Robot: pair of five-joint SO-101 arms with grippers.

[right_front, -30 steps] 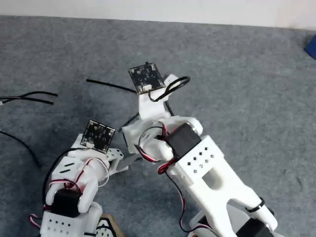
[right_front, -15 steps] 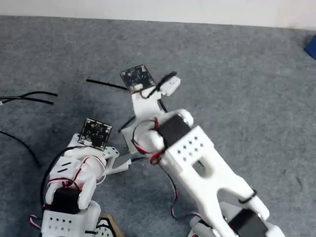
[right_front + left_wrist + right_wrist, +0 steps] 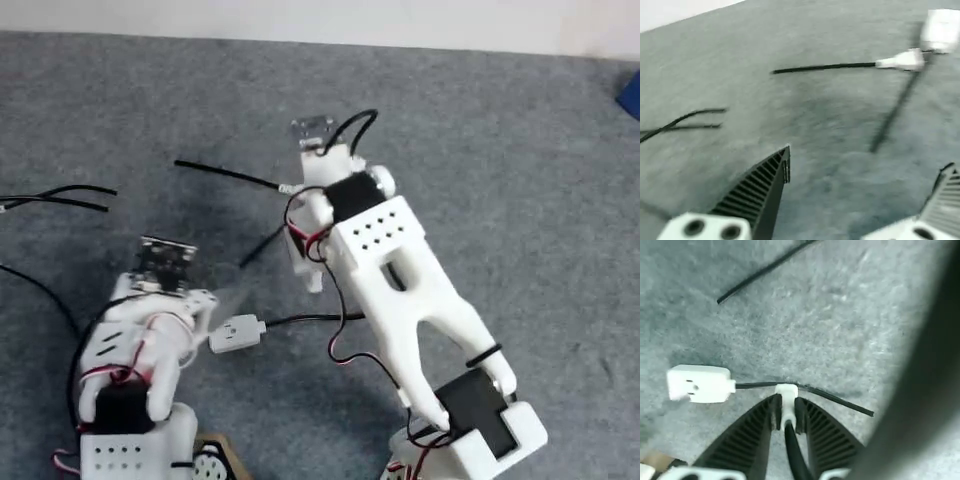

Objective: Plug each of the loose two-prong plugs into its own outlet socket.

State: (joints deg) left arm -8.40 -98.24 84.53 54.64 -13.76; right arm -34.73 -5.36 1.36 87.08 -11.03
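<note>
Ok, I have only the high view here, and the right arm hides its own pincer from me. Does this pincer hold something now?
Observer: Yes. In the right wrist view the right pincer is shut on a white plug, and a black cord runs back between the fingers.
Operator: And the socket, is the plug already in it?
Observer: No. The white socket lies on the carpet apart from the plug, not touching it.
Operator: The left pincer, is it open or shut?
Observer: Open. The left wrist view shows the left pincer with its fingers wide apart and nothing between them.
</note>
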